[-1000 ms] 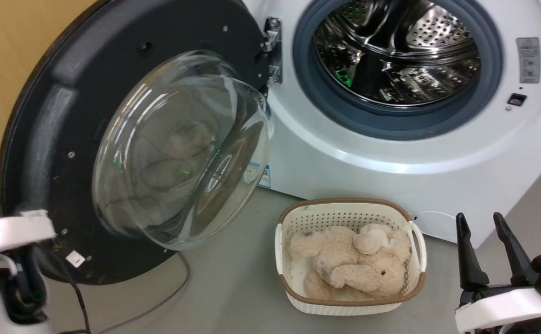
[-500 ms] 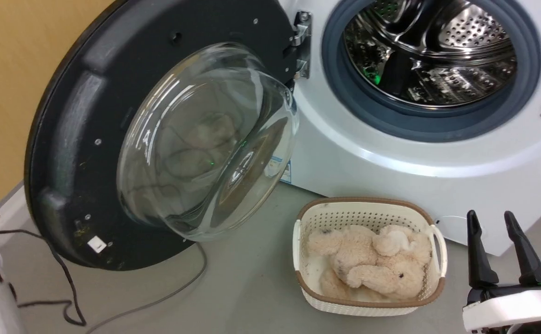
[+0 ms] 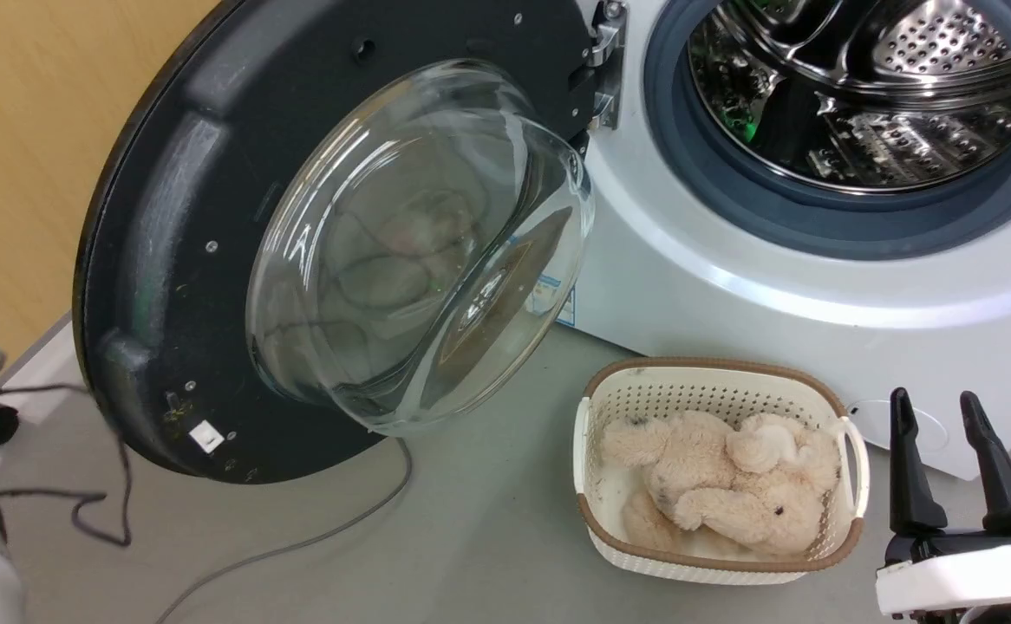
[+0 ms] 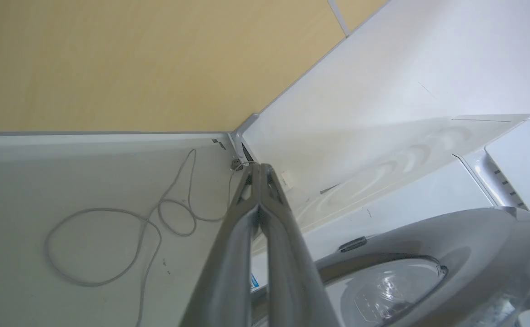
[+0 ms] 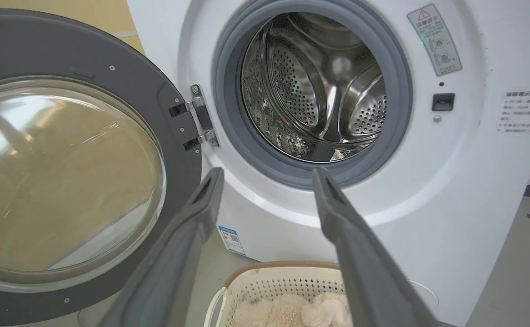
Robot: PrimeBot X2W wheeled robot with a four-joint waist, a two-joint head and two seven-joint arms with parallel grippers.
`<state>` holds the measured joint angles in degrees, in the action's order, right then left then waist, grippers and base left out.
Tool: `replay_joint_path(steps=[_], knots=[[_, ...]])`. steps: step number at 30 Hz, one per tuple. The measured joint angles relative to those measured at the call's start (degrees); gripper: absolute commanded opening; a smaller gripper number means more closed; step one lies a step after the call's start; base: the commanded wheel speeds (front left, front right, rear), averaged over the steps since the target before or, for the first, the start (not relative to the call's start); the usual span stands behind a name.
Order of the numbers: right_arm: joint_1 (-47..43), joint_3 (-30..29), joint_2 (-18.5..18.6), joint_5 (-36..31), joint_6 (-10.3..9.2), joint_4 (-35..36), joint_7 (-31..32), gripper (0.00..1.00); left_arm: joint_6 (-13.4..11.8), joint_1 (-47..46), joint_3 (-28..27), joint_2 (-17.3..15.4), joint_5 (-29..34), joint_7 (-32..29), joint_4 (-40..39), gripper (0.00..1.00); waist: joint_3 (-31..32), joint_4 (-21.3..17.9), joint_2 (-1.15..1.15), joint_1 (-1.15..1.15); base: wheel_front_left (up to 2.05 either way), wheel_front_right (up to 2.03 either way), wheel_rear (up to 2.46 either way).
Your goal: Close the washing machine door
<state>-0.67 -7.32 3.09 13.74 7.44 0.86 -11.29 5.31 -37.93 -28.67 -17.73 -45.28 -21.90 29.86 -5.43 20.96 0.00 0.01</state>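
Washing machine door (image 3: 167, 217) open leftward, bowl facing robot.

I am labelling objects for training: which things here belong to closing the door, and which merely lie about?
Job: large round black-rimmed door with bulging glass window; big white front-loading washing machine.
Lying about: cream perforated plastic basket; beige plush toy; grey floor cable.

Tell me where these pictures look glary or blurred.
Head view: white glare streaks on the glass of the washing machine door; left edge smeared. Left wrist view: the left gripper looks soft. Right wrist view: drum sharp, steel glinting.
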Motion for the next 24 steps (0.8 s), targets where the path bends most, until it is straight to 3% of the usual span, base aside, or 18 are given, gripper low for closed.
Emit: replay_joint_path(steps=[10,15,24], knots=[[0.73,-0.40,0.00,1.01,0.00,0.04,-1.21,1.00,0.88,-0.66,10.58,-0.44,-7.50,-13.07,-2.61,0.00,-1.23,1.51,0.00,0.00,0.00,0.00,0.00],[0.72,-1.15,0.00,1.66,0.00,0.08,-1.83,1.00,0.93,1.14,13.80,-2.60,-12.44,-17.89,-4.68,0.00,-1.37,2.24,0.00,0.00,0.00,0.00,0.00],[0.70,-2.10,-0.01,3.08,0.00,0.09,-3.00,1.00,1.51,6.45,20.01,-4.25,-24.92,-25.18,-13.26,0.00,-1.50,4.35,0.00,0.00,0.00,0.00,0.00]])
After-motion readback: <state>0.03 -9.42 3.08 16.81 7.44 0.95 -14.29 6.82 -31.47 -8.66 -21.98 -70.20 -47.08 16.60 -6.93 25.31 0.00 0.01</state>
